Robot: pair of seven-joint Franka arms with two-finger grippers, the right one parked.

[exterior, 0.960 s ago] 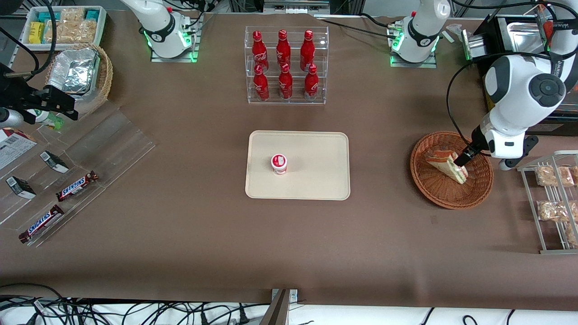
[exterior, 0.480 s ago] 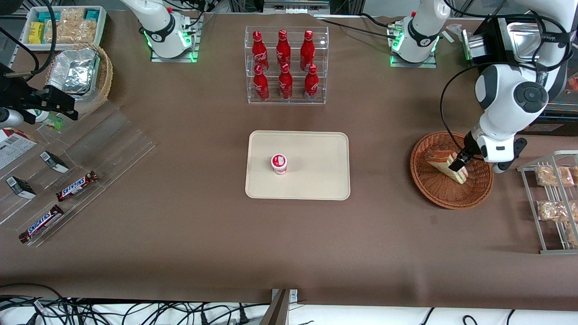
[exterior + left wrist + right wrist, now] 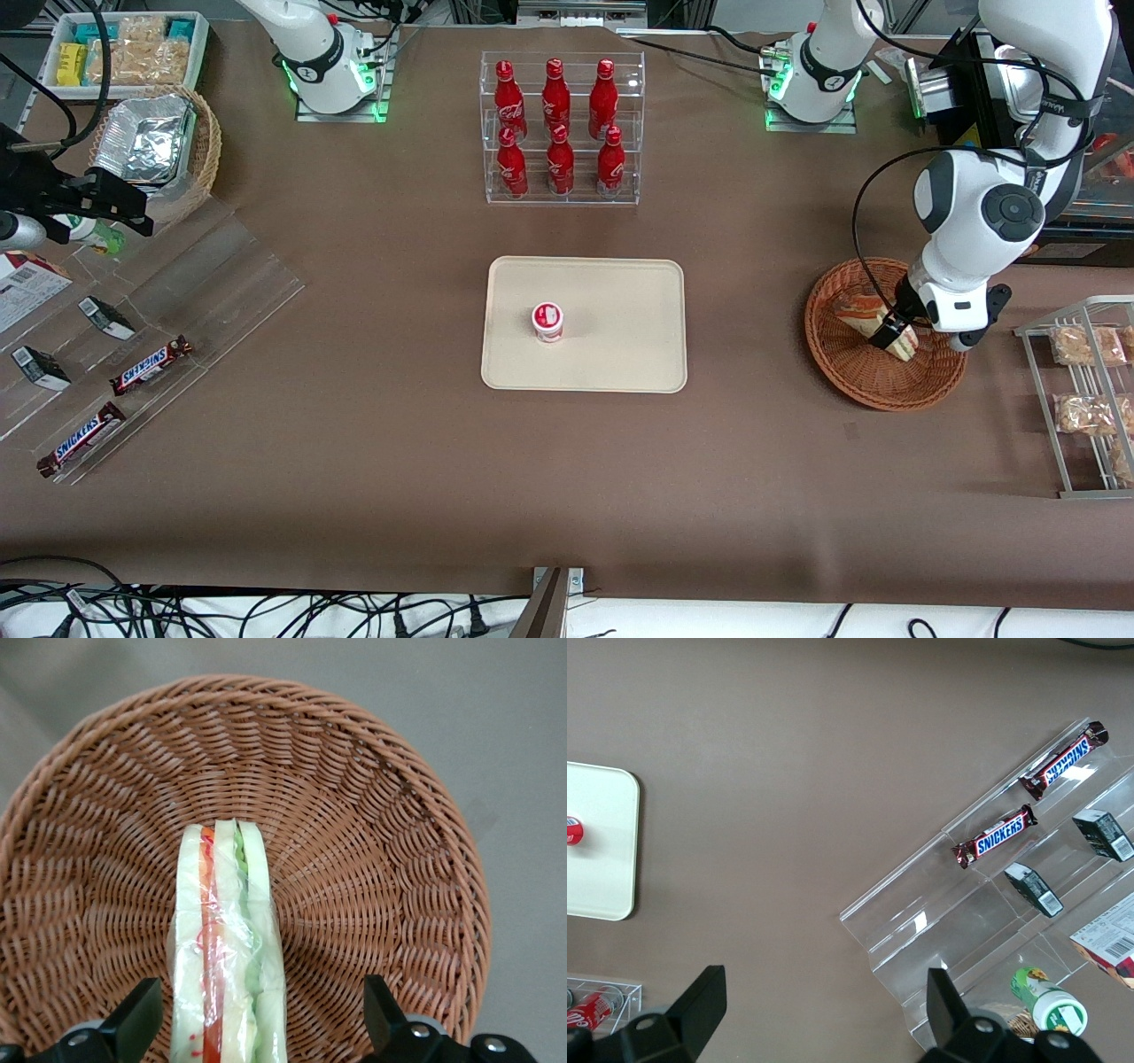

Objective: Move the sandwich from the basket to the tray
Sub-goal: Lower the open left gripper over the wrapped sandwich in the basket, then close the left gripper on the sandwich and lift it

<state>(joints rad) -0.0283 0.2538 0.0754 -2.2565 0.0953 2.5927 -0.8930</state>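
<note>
The left arm's gripper (image 3: 891, 330) has come lower into the basket (image 3: 850, 372) than it was a second ago, and its wrist has swung in toward the basket's middle. The jaws stand spread, one on each flank of the sandwich (image 3: 858, 312), and the wrist view shows a clear gap between each of the fingers (image 3: 135, 1020) and the bread, so nothing is pinched yet. The sandwich (image 3: 229, 948) stands on its edge inside the basket (image 3: 372, 815), with its layers of pale bread, green and red filling facing the wrist camera, and it lies as it did in the earlier frames.

In the front view the basket sits at about three o'clock from the tray (image 3: 620, 354), well apart from it, toward the working arm's end of the bench (image 3: 372, 461). On the tray stands a small red-and-white cup (image 3: 547, 321), upright, at about nine o'clock from the tray's centre; it has not shifted. At twelve o'clock from the tray, farther from the front camera, a clear rack holds red bottles (image 3: 556, 124). A wire rack of bagged snacks (image 3: 1081, 390) stands just beside the basket at its three o'clock.
</note>
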